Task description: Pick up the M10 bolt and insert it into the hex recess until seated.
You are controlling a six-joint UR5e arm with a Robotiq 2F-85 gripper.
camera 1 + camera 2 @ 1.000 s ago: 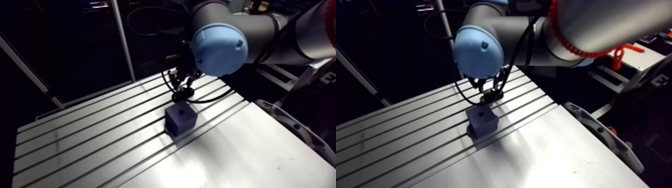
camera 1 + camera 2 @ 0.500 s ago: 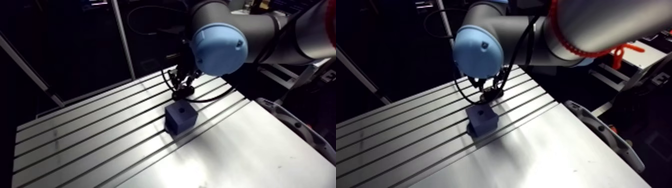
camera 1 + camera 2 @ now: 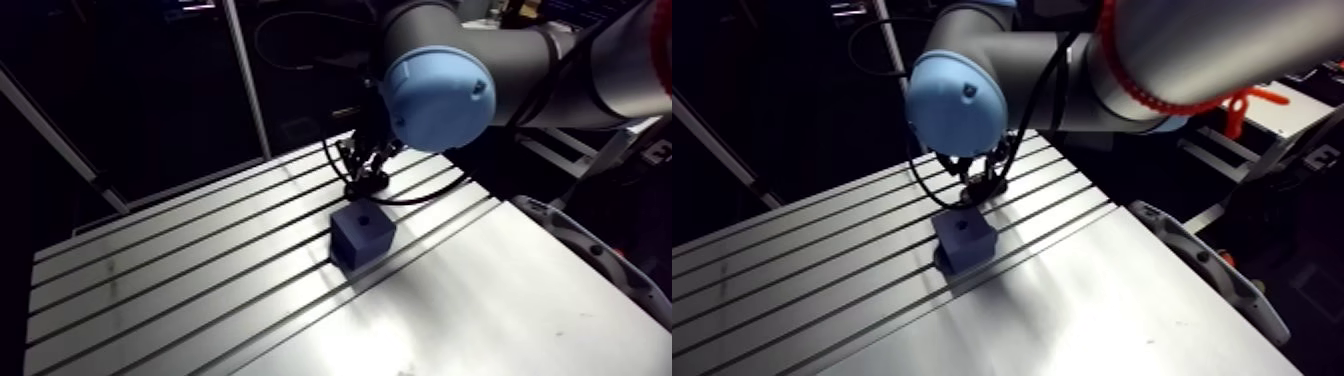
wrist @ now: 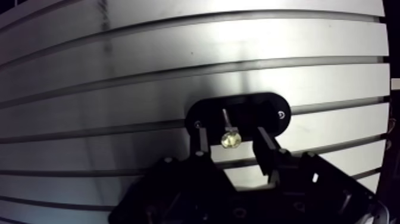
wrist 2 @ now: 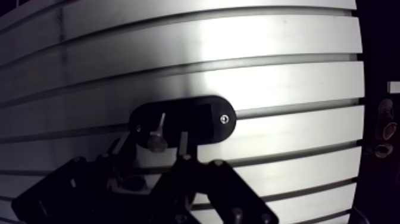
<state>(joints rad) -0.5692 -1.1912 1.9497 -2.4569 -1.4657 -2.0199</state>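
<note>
**A:** Where does the bolt (image 4: 230, 139) sit?

**B:** Between the fingers (image 4: 202, 140) of the gripper (image 4: 231, 131), as the wrist view shows it. Its brassy head lies nearer the gripper, and the thin shank runs away from it across a black oval holder (image 4: 265, 110).

**A:** Do the fingers press on it?

**B:** No. They stand wide, one on each side of the head, with a clear gap between each and the bolt. Nothing is gripped.

**A:** And the holder?

**B:** It rests flat on the slotted counter (image 4: 178, 71), with a small screw near each rounded end. Whether the bolt stands upright in it or lies along it cannot be told from this angle.

**A:** What does the arm view add?

**B:** A dark blue block (image 3: 362, 242) sits on the counter across the slots. A small dark recess (image 3: 363, 216) opens in its top face, too small for its outline to be made out. The bolt is over at the holder, not in the recess.

**A:** How does the gripper stand to the block?

**B:** It is low over the counter, near the block and at the block's twelve o'clock. The arm's light-blue joint cap (image 3: 437, 98) hangs higher, towards the block's one o'clock. In that view the holder and bolt are too dark to pick out under the gripper.
</note>
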